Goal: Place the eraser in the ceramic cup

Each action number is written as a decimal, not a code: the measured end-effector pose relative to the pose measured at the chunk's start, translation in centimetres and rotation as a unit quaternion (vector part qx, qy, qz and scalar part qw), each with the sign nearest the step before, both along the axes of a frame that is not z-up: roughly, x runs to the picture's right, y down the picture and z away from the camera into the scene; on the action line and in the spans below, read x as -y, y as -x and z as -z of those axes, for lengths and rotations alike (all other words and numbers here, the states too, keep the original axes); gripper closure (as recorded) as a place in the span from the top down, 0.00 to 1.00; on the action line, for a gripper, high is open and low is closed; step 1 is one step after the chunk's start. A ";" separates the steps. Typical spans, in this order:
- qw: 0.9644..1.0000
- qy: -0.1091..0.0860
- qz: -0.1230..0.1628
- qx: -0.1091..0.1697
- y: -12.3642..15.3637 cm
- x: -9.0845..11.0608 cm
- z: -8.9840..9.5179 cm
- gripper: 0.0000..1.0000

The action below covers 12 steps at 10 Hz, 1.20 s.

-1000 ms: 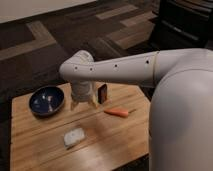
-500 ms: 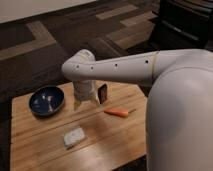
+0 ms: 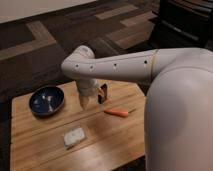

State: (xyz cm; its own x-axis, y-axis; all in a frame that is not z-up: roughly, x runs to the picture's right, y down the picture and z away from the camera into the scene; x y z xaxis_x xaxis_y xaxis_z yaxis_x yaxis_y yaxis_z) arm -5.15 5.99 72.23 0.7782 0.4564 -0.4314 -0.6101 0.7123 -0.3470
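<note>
The eraser (image 3: 103, 93) is a small dark block with a reddish-brown edge. It stands on the wooden table (image 3: 115, 145) near its far edge. My gripper (image 3: 85, 102) hangs down from the white arm just left of the eraser, close to it, well above the table. I cannot tell whether it touches the eraser. The ceramic cup does not show; it is hidden or out of view.
A wide dark blue bowl (image 3: 46, 100) sits at the table's far left. A slim orange carrot-like thing (image 3: 116, 112) lies right of the gripper. A pale whitish pad (image 3: 74, 136) lies in front. My white body fills the right side.
The arm's wrist has shifted slightly to the right, bringing the gripper a little closer to the eraser. The eraser and the other things have not moved.
</note>
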 end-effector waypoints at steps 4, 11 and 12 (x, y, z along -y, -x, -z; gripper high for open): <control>0.998 -0.012 0.055 0.033 -0.3 0.5 0.0 0.65; 0.997 -0.018 -0.031 0.072 -3.3 4.3 -3.4 0.65; 0.996 -0.015 -0.035 0.078 -3.5 4.6 -4.4 0.65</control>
